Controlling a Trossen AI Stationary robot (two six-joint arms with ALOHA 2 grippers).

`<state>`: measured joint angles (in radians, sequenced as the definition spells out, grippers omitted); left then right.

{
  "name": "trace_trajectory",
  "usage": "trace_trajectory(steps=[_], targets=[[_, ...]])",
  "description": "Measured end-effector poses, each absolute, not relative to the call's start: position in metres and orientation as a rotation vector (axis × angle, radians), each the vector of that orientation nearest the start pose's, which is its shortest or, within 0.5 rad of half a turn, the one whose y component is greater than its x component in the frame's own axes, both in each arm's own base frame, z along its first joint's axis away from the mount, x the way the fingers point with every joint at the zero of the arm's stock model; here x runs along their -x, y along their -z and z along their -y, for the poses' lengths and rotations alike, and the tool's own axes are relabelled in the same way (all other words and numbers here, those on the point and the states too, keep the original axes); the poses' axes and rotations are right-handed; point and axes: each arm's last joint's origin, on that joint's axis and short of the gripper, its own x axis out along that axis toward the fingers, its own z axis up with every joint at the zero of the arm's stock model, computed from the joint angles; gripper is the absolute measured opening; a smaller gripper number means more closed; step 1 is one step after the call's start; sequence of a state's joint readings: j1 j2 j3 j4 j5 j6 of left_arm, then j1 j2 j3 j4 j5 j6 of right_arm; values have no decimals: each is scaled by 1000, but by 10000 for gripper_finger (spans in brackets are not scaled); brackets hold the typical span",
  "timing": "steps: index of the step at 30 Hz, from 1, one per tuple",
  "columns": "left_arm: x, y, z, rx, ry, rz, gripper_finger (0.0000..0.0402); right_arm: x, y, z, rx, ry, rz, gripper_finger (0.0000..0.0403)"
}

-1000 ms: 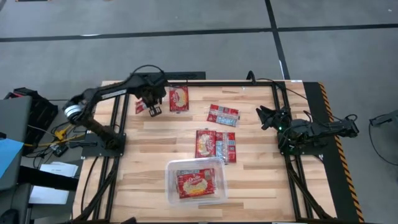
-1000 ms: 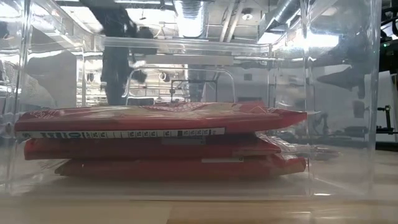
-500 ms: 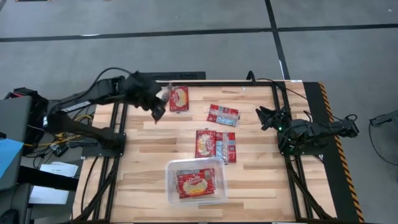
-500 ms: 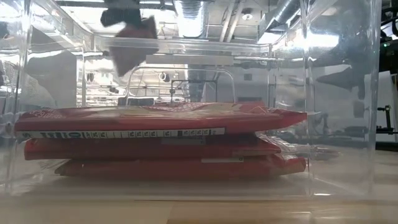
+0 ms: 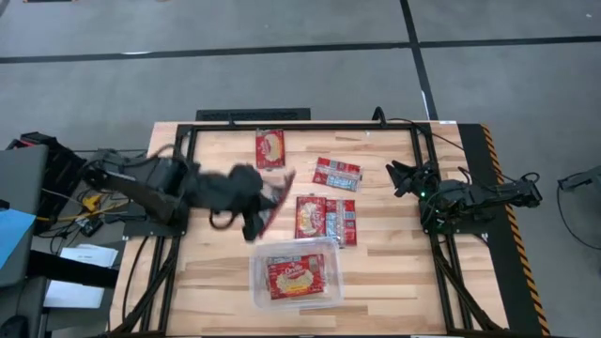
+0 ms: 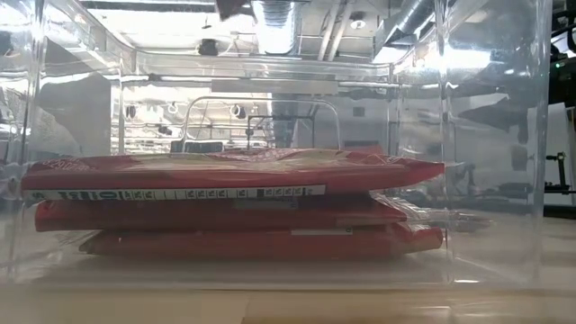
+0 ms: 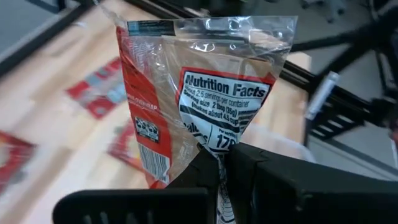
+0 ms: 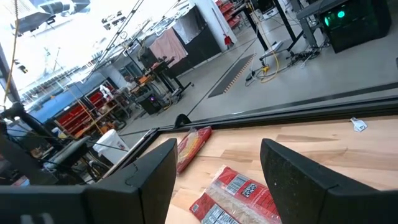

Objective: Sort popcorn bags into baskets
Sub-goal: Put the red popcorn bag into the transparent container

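Right up close at table height, the clear plastic bin [image 6: 270,270] fills the low view, and three red popcorn bags [image 6: 234,193] lie flat in a neat stack on its floor, which leaves plenty of room above for more. Seen from overhead, the bin [image 5: 327,282] sits at the near middle of the wooden table [image 5: 394,263].

Just behind its far left corner hangs the left gripper [image 5: 255,208], fingers pressed together and pinching a popcorn bag [image 5: 272,199] by its lower edge. The wrist camera shows why it dangles as it does: the fingers [image 7: 249,165] bite the printed part, so the held bag [image 7: 193,93] stands up above them with its nutrition panel facing the lens. To my eye this is a carry toward the bin, with the bag kept clear of the table so it can drop in from above.

Farther back, a pair of bags [image 5: 326,218] lies side by side mid-table, another [image 5: 336,174] rests beyond them, and one more [image 5: 269,148] waits near the far edge, these last two apart from each other and easy to pick singly.

Over at the right edge, the right gripper [image 5: 402,176] waits, jaws spread wide and holding nothing.
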<state>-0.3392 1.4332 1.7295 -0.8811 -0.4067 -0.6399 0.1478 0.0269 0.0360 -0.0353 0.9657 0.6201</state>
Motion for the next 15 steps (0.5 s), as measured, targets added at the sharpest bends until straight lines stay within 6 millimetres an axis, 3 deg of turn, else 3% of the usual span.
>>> trace_trajectory(steps=[8, 11, 15], targets=[[-308, -415, 155, 384, -169, -589, 0, -87, -171, 11, -569, 798, 230, 255], [-323, -398, 170, 342, -183, -653, 0, -87, -171, 11, -567, 798, 229, 255], [-339, -368, 175, 309, -250, -761, 0, -87, -171, 11, -567, 798, 229, 255]])
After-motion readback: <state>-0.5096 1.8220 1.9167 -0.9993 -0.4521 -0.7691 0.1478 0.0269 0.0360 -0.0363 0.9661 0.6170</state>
